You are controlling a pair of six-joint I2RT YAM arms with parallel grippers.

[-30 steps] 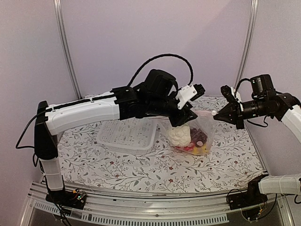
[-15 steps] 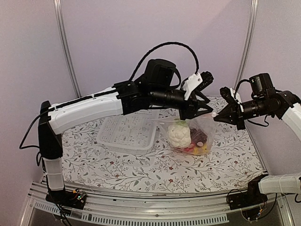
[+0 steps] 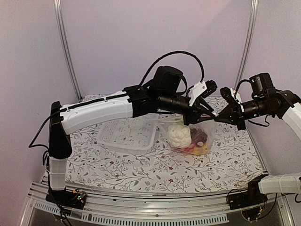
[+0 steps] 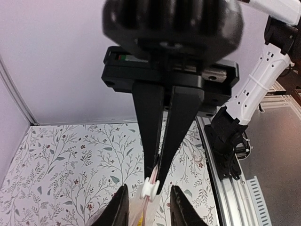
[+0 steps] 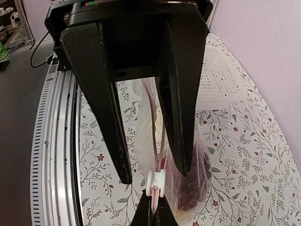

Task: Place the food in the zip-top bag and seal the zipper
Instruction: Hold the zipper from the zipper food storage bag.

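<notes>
The clear zip-top bag (image 3: 190,136) hangs by its top right corner. It holds white cauliflower (image 3: 179,135), dark grapes (image 3: 200,137) and red and yellow pieces (image 3: 197,149). My right gripper (image 5: 155,211) is shut on the end of the pinkish zipper (image 5: 154,141), just behind its white slider (image 5: 156,182). It also shows in the top view (image 3: 217,117). My left gripper (image 4: 149,207) is open, its fingers (image 5: 113,117) on either side of the zipper at the slider (image 4: 151,188). In the top view it (image 3: 207,114) meets the right gripper above the bag.
A white slotted basket (image 3: 127,135) lies on the floral tablecloth (image 3: 141,169) left of the bag, under the left arm. A metal rail (image 3: 141,217) runs along the near edge. Purple walls enclose the back and sides.
My left gripper has moved right above the bag, its open fingers now around the zipper by the right gripper. The right gripper has held still.
</notes>
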